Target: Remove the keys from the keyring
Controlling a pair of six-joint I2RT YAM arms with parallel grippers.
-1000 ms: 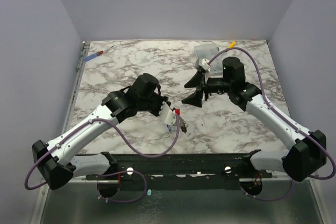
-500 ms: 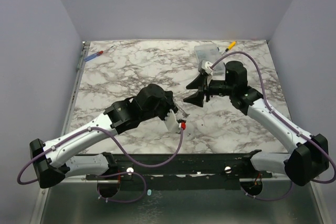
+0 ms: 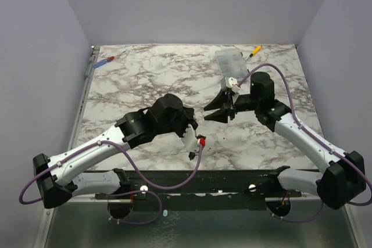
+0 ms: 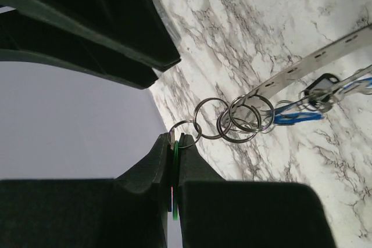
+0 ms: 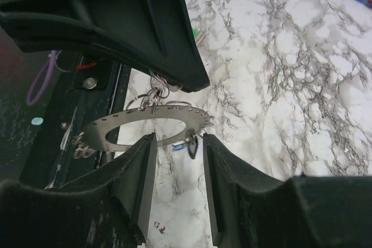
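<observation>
Left pincer pinching green key, keyring over table edge, right pincer spread.

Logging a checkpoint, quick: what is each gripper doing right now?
Left gripper: closed on a green key that is linked by small rings to the keyring.
Right gripper: open, holding nothing.

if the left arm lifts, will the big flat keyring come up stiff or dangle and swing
Probably dangles: the keyring joins the green tag in the left gripper only through a loose chain of small split rings, so it may swing and twist. The ring itself looks like rigid flat metal, unlikely to bend. Smooth metal may slip in jaws.
</observation>
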